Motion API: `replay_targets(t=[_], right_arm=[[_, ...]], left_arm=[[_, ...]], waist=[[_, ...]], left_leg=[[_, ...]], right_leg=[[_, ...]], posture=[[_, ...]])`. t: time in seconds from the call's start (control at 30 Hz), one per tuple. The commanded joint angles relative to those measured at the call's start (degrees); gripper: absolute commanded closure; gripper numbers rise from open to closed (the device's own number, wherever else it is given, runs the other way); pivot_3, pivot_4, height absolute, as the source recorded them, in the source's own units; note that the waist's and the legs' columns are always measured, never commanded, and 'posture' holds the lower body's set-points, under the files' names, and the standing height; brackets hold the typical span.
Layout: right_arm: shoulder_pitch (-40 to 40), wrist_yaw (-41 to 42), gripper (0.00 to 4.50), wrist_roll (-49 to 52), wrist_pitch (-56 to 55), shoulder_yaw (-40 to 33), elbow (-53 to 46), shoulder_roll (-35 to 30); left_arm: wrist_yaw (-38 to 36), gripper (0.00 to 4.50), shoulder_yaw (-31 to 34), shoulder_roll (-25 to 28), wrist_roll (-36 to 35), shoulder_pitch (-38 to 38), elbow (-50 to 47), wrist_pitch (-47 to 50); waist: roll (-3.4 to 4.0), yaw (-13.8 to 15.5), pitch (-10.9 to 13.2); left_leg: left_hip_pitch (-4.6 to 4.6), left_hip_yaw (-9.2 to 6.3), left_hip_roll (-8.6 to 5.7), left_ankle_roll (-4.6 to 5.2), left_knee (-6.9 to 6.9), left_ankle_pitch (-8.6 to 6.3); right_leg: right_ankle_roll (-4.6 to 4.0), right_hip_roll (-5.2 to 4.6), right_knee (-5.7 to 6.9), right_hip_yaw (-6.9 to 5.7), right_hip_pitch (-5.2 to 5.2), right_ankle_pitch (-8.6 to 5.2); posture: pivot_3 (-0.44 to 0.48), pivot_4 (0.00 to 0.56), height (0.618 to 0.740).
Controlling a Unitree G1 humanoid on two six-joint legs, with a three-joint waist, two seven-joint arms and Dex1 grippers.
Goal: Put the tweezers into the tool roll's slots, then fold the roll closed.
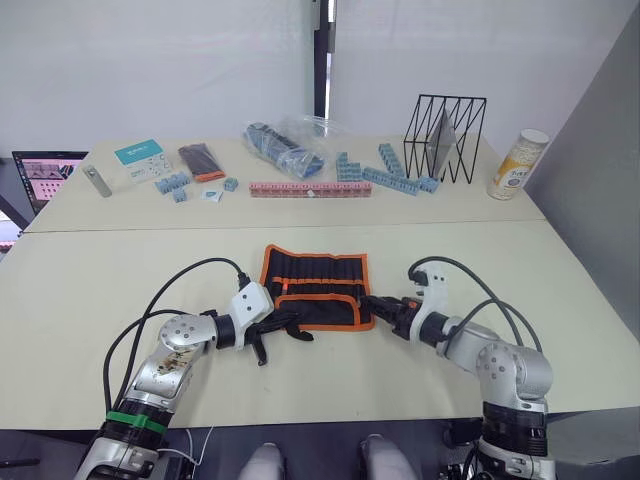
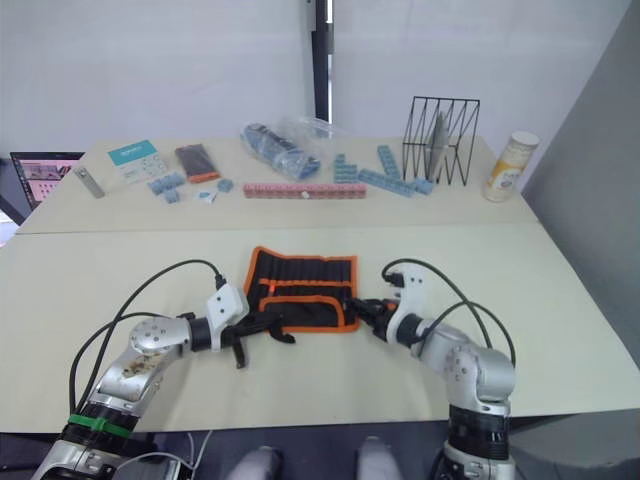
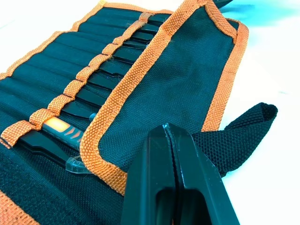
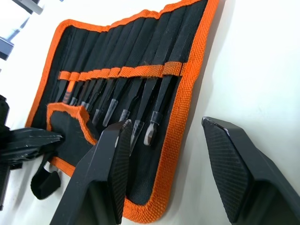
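Observation:
The tool roll (image 1: 315,268) lies open in the middle of the near table, black with orange edging. Several black tweezers (image 4: 133,93) sit in its slots (image 4: 140,71) under the orange strip, some with clear caps on their tips. The near flap (image 3: 187,70) is folded up over most of the lower part. At the roll's near left corner my left gripper (image 3: 166,131) is shut, its tips over the flap beside a black strap (image 3: 243,129). My right gripper (image 4: 166,123) is open and straddles the roll's right orange edge, one finger over the fabric and one over the table.
On the far table stand a black wire rack (image 1: 445,135), blue blocks (image 1: 385,172), a pink strip (image 1: 308,189), a clear plastic bag (image 1: 285,140), a canister (image 1: 518,163) and a small black-and-orange box (image 1: 200,160). A laptop (image 1: 45,175) sits at the left edge.

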Motion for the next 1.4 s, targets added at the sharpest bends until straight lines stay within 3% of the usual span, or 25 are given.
replay_targets(t=[0.03,0.1,0.13,0.37,0.47,0.67,1.1,1.4], right_arm=[[0.35,-0.75,1.96,2.03,0.95,-0.1,1.33,1.03],[0.31,-1.04,1.96,2.8,1.0,-0.32,1.41,1.18],[0.15,-1.15,2.2,3.25,1.09,-0.47,1.49,1.28],[-0.93,-1.96,4.48,4.49,0.25,-0.08,2.59,0.96],[-1.37,-2.16,4.48,4.83,-0.21,0.14,3.25,0.81],[-1.82,-2.46,4.48,5.58,-0.82,0.26,3.86,0.34],[-6.8,-7.87,4.48,14.7,2.95,-5.15,-0.72,4.42],[-10.42,-17.29,4.48,14.88,4.85,0.29,-3.63,12.79]], left_arm=[[0.29,4.5,2.13,1.28,-0.98,0.37,-2.4,-0.56],[-0.27,4.5,3.9,2.13,-2.77,0.84,-4.44,-0.21],[-0.89,4.5,5.43,2.92,-4.36,1.49,-5.73,0.4],[-6.37,4.5,15.16,10.96,-17.61,6.36,-15.19,11.74],[-8.98,4.5,19.31,14.35,-23.03,9.14,-18.56,16.02],[-12.6,4.5,23.26,19.24,-26.22,13.27,-21.06,18.06],[-11.6,4.5,22.92,18.92,-23.51,11.97,-17.68,16.75],[-12.31,4.5,22.47,19.03,-22.69,11.9,-17.22,16.12]], waist=[[0.0,-0.09,0.0],[0.0,-0.34,0.0],[0.0,-0.42,0.0],[0.01,-1.13,0.01],[-0.04,-1.15,0.03],[-0.04,-1.04,0.03],[0.07,-1.11,0.21],[0.1,-1.12,0.26]], left_leg=[[0.0,0.0,0.0,0.0,0.0,0.0],[0.0,0.0,0.02,0.0,-0.03,0.0],[-0.01,0.0,0.02,0.0,-0.06,0.0],[-0.26,0.04,0.05,0.01,-0.13,0.0],[-0.27,0.08,0.07,0.01,-0.1,0.0],[-0.29,0.18,0.12,0.01,-0.09,0.0],[-0.53,0.4,0.2,0.02,-0.14,0.01],[-0.53,0.4,0.2,0.02,-0.33,0.01]], right_leg=[[0.0,0.0,0.0,0.0,0.0,0.0],[-0.01,0.01,0.0,0.0,-0.02,0.01],[-0.01,0.01,0.01,0.0,-0.04,0.01],[-0.05,0.02,0.11,0.03,-0.41,0.02],[-0.05,0.01,0.08,0.04,-0.43,0.02],[-0.25,0.0,0.04,0.04,-0.52,-0.1],[-0.25,0.01,0.18,0.11,-1.0,0.2],[-0.28,0.01,0.14,0.12,-1.07,0.18]], posture=[[0.0,0.15,0.737],[0.0,0.15,0.737],[0.0,0.15,0.737],[0.0,0.15,0.737],[0.0,0.15,0.737],[0.0,0.15,0.737],[0.0,0.15,0.737],[0.0,0.15,0.737]])
